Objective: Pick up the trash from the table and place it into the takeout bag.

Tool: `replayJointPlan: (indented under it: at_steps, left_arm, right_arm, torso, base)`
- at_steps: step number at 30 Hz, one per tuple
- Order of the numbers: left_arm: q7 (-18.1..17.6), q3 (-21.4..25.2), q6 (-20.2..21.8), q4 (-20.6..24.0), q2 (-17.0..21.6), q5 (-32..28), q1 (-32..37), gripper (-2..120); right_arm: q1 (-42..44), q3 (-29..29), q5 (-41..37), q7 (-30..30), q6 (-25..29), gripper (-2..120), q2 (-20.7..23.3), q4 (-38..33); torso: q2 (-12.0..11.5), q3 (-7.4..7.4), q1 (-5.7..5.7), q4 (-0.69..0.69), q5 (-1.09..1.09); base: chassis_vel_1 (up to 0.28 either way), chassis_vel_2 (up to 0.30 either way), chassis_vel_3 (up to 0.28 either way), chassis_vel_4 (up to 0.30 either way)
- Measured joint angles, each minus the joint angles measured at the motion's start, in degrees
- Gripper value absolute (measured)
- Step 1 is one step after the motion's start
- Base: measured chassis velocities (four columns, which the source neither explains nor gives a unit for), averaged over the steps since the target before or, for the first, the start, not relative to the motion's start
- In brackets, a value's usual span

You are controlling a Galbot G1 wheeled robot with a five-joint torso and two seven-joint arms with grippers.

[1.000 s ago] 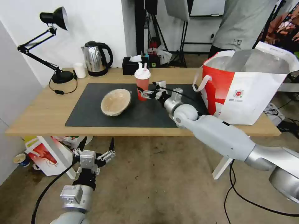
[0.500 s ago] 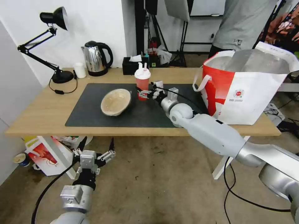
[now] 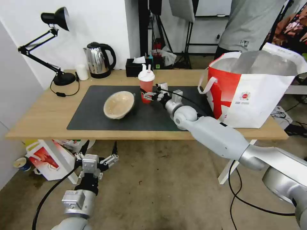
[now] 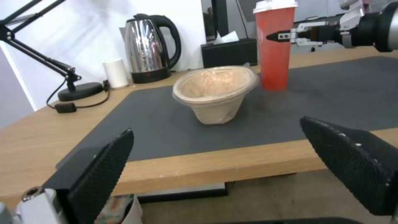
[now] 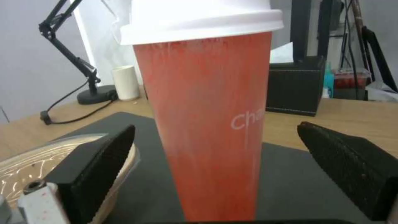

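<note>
Right claw (image 3: 147, 94) open, fingers now straddling red drink cup (image 3: 146, 86), closer than before

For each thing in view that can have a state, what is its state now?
red drink cup: upright, lid on, between the open fingers.
beige paper bowl: tilted on the mat, empty.
takeout bag: standing, mouth open.
right pincer: open, around the cup.
left pincer: open, below the table edge.
kettle: lid closed.

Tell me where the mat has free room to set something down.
The dark grey mat is bare along its near edge and left of the paper bowl. Around the red cup and the open right gripper it is crowded.
</note>
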State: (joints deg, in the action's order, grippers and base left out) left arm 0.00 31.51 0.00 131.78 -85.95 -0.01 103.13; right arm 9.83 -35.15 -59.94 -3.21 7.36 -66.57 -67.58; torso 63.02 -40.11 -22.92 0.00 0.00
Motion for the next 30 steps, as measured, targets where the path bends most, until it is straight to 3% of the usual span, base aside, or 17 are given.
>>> replayJointPlan:
  at_steps: [16,23,26,30]
  left_arm:
    - [0.0,0.0,0.0,0.0,0.0,0.0,0.0,100]
    - [0.0,0.0,0.0,0.0,0.0,0.0,0.0,100]
    - [0.0,0.0,0.0,0.0,0.0,0.0,0.0,100]
    - [0.0,0.0,0.0,0.0,0.0,0.0,0.0,100]
  right_arm:
    - [0.3,0.3,0.3,1.3,0.3,97,-1.5,2.6]
    - [0.4,0.3,0.3,2.1,0.3,72,-1.6,2.9]
    - [0.5,0.2,0.1,2.4,0.3,56,-1.5,2.8]
    - [0.7,0.2,0.1,2.6,0.4,46,-1.5,2.8]
  torso:
    - [0.0,0.00,0.00,0.01,0.00]
    - [0.0,0.00,0.00,0.00,0.00]
    - [0.0,0.00,0.00,0.00,0.00]
    - [0.0,0.00,0.00,0.00,0.00]
  base:
    - [0.000,0.000,0.000,0.000]
    - [0.000,0.000,0.000,0.000]
    - [0.000,0.000,0.000,0.000]
    - [0.000,0.000,0.000,0.000]
